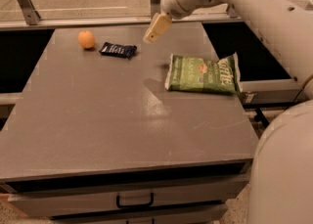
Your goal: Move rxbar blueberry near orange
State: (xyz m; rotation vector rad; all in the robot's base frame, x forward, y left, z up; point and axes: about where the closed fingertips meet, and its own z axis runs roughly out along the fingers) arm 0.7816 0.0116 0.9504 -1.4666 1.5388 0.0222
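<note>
Rxbar blueberry (118, 50) lies flat near far-left corner of counter (122, 125), just beside orange (86, 39), not touching. Claw (157, 27) hangs above far edge, right of bar, grips nothing; opening: fully open. Judgement: placement looks done, only arm withdrawal left.

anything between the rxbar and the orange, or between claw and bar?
Nothing visible. The rxbar blueberry lies just right of the orange, only bare table between them. The claw hangs in the air right of the bar, with an open path. The green chip bag lies farther right, clear of both.
</note>
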